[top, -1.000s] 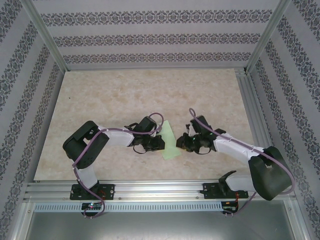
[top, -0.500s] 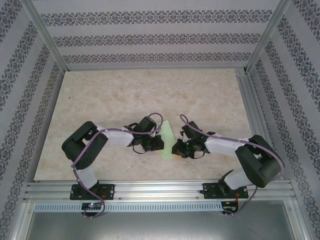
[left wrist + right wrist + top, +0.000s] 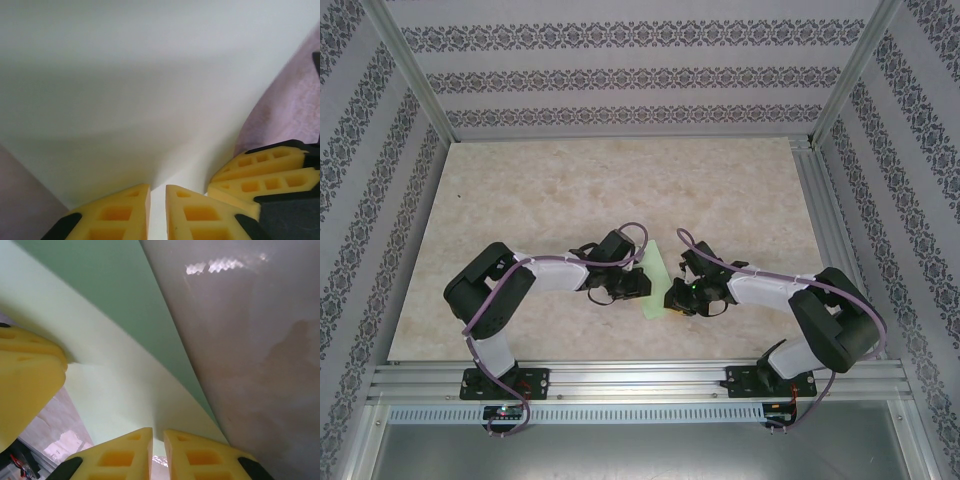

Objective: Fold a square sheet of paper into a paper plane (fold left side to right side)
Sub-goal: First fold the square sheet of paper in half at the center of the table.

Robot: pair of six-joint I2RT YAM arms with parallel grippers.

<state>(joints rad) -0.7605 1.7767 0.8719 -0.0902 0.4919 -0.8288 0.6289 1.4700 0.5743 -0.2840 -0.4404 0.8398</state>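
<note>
The square sheet of paper (image 3: 655,268) is a pale green pointed wedge standing up from the table between my two grippers. My left gripper (image 3: 642,287) is at its left side and my right gripper (image 3: 670,298) at its lower right edge. In the left wrist view the paper (image 3: 150,90) fills the frame. It runs down into the narrow slit of my left gripper (image 3: 157,192), which is slightly open around it. The right gripper's yellow fingers (image 3: 260,175) show beside it. In the right wrist view the curved paper (image 3: 115,385) enters my right gripper (image 3: 158,435), also slightly open.
The marbled tabletop (image 3: 620,180) stretches free behind and to both sides of the grippers. An aluminium rail (image 3: 640,380) runs along the near edge, and another (image 3: 820,220) down the right side. Patterned walls enclose the cell.
My right arm has lowered its gripper at the paper's right edge. The paper now stands narrower between the grippers. The left arm has barely moved.
</note>
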